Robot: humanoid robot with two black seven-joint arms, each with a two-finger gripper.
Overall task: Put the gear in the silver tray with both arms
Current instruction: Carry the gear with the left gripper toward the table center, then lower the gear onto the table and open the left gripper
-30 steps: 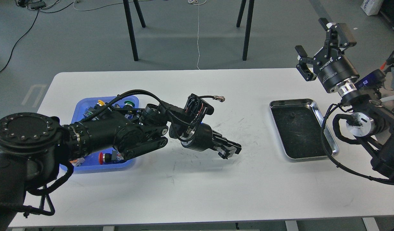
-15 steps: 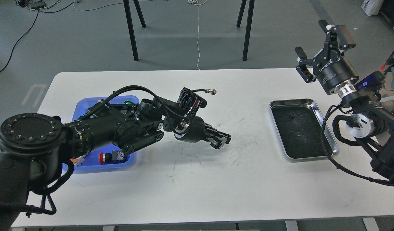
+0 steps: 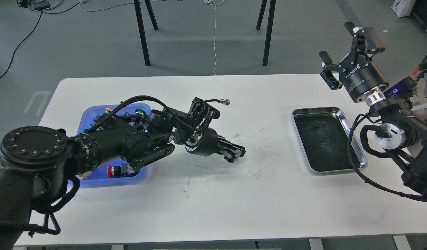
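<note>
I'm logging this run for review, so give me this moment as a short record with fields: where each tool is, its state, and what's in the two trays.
left tool: low over the bare middle of the white table, pointing right; whether it is open or shut cannot be told
right tool: raised beyond the table's far right corner, fingers spread, empty
silver tray: right side of table, one small dark item on its far part
blue tray: left side, under the left arm, holds assorted small parts

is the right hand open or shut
Open. The right hand is raised beyond the table's far right corner, above the silver tray, its two fingers spread well apart with nothing between them.
</note>
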